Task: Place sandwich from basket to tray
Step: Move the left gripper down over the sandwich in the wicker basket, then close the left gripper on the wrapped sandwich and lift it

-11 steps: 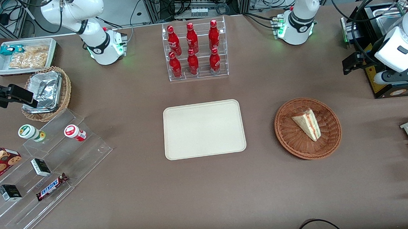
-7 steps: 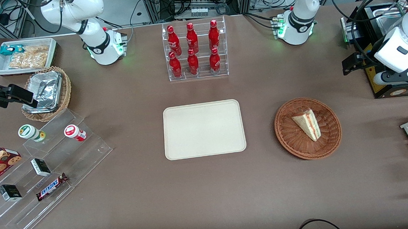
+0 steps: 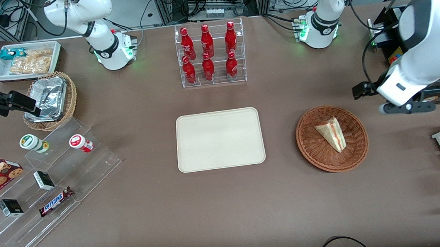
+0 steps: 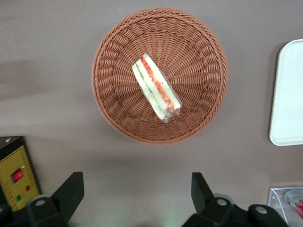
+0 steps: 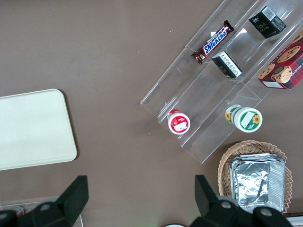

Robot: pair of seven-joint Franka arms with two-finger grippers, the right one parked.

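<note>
step: approach; end effector (image 4: 135, 198) wide open, high beside basket (image 3: 332, 138); next: descend onto sandwich (image 3: 331, 133); tray (image 3: 220, 139) bare

The sandwich (image 3: 331, 133) (image 4: 156, 87) is a small triangular wedge of pale bread, lying on its side in the middle of the basket (image 3: 310, 145) (image 4: 199, 52), its cut face showing red-orange and green filling layers. The basket is a round, shallow bowl of reddish-brown wicker standing on the tabletop (image 3: 226, 212). The tray (image 3: 220, 139) (image 4: 287, 94) is flat, cream-beige and rectangular, with rounded corners and a low rim; it lies beside the basket, a strip of bare tabletop between them, toward the parked arm's end. The hand (image 3: 361, 90) (image 4: 135, 196) hangs above the tabletop just beside the basket, fingers spread apart.
</note>
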